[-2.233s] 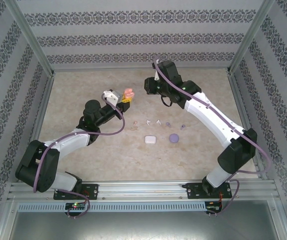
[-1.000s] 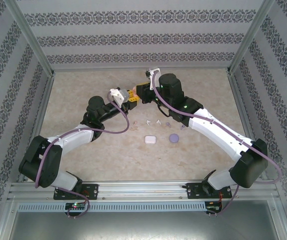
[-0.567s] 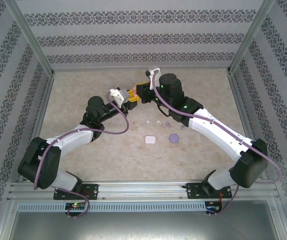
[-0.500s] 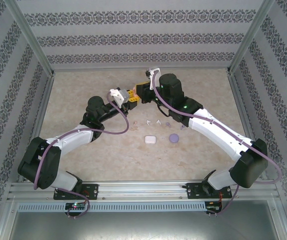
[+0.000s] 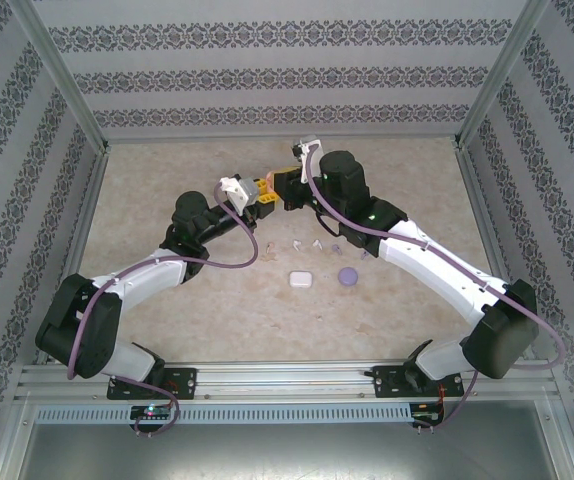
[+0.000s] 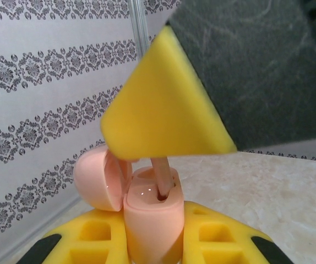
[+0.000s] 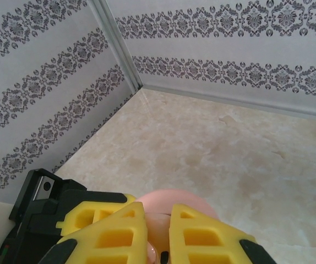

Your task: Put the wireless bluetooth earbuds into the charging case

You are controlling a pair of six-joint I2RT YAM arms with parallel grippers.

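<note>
Right gripper (image 7: pixel 157 217): pinched shut on the pink earbud (image 6: pixel 161 177), stem pointing down under my pad (image 6: pixel 163 104).
Left gripper (image 6: pixel 155 245): clamped on the pink case (image 6: pixel 152 217), directly below my right fingers.
Arms: both reach inward, fingertips meeting above the table (image 5: pixel 407 190).
Case: upright, lid (image 6: pixel 94 179) swung open, the earbud's stem in its slot.
Change: two seconds ago my grippers were apart; now they meet.

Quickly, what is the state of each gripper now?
Left gripper: closed, holding the pink charging case.
Right gripper: closed on the pink earbud.
</note>
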